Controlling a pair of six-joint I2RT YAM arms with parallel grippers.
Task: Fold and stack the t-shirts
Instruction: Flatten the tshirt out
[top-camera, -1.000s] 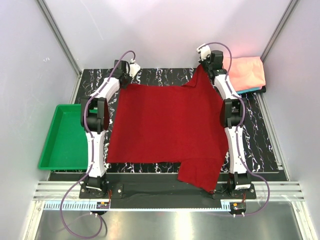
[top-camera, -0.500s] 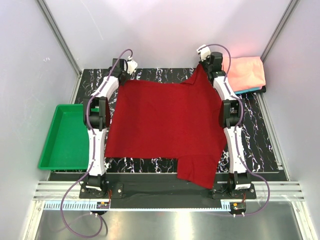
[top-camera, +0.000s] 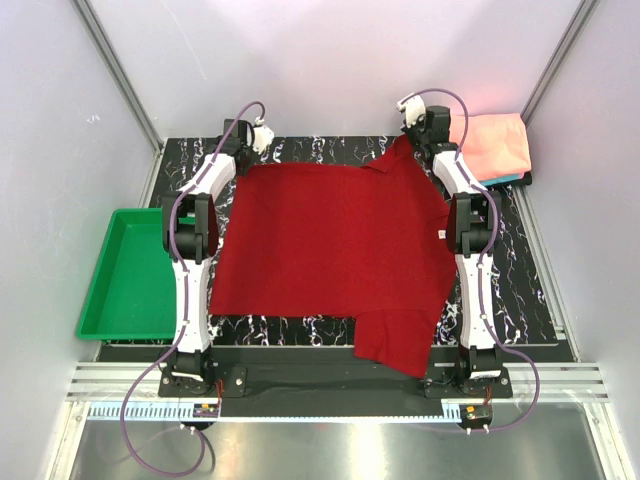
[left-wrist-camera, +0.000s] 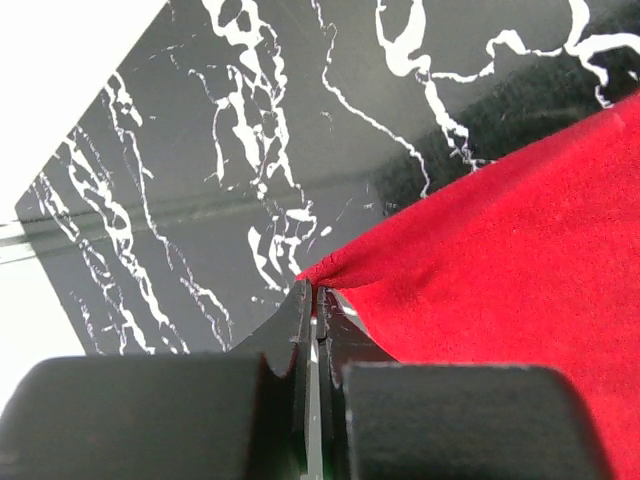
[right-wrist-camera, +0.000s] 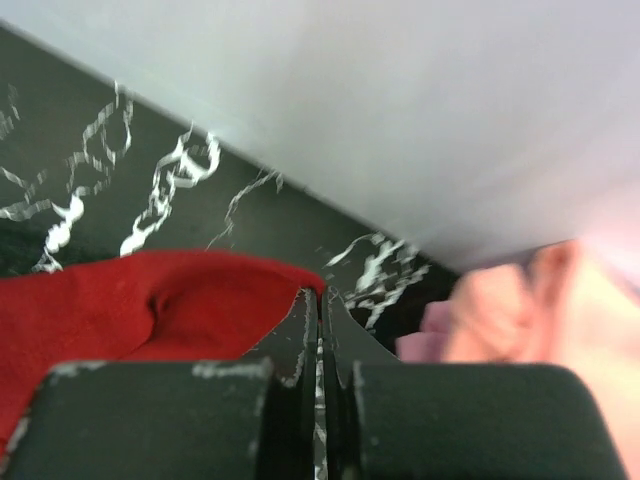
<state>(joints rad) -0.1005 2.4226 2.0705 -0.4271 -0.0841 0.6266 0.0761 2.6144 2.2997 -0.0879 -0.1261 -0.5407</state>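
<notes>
Spreading step, by the look of it: holding the dark red t-shirt (top-camera: 330, 250) open across the middle of the desk (top-camera: 320, 150), with no fold made yet. Pinching its far left corner in the left pincer (left-wrist-camera: 312, 292), clamped shut on a small peak of cloth just above the black marbled surface. Pinching the far right corner likewise in the right pincer (right-wrist-camera: 320, 297), shut tight on a red fold and holding that corner up a little at the far right. Mostly flat otherwise, apart from one sleeve (top-camera: 395, 345) spilling over the near edge on the right. At the far right corner, already folded, the salmon-pink t-shirt (top-camera: 495, 145), stacked on a teal t-shirt (top-camera: 503, 181) visible only as a thin strip. Just beside the left edge, the green tray (top-camera: 130, 275). Next, probably: lower both corners onto the desk, keep the far hem taut and straight, let go, then bring the stray sleeve in before the first fold. Worth guarding against: uneven pull, dragging the cloth askew or bunching it by the right arm.
</notes>
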